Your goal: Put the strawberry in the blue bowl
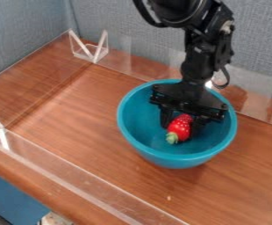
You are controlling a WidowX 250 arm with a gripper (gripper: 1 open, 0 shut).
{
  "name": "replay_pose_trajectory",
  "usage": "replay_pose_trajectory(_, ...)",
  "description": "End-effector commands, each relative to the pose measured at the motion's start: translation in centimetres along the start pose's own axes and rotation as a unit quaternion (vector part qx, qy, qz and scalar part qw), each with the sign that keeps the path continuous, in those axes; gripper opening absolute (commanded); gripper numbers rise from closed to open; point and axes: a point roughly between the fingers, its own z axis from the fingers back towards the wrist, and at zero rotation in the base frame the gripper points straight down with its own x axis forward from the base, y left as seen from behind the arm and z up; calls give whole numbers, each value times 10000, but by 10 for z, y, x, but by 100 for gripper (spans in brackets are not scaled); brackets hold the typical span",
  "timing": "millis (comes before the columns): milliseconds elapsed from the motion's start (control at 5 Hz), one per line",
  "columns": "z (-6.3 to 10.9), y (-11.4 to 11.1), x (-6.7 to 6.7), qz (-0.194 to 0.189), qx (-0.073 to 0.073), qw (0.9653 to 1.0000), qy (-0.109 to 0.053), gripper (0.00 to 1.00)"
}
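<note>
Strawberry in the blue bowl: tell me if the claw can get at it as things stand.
Probably yes. The claw hangs inside the blue bowl right over the strawberry, nothing between them; whether it grips the berry is unclear.

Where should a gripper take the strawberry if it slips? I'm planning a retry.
Grip the strawberry across its red body, coming straight down from above: it sits inside the blue bowl, whose deep wall blocks the sides. The gripper is right above it.

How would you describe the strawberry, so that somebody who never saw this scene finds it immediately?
Look at the wooden table and find the big blue bowl near its right side. Inside the bowl, directly under the black hand, is the strawberry. It is the only small red thing there, with a green cap.
</note>
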Motion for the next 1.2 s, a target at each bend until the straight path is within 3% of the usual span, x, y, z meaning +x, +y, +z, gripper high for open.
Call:
replay_pose_trajectory(0, -9, -9, -8, -49, -13, 9999, 131, 0)
replay_pose_trajectory(200, -12, -11, -8, -47, -19, 9999, 165, 0)
replay_pose_trajectory(400, -12, -6, -13, -159, -24, 9997, 203, 100)
replay_pose_trajectory(1000, 1, 9, -18, 481, 15, 9988, 97, 100)
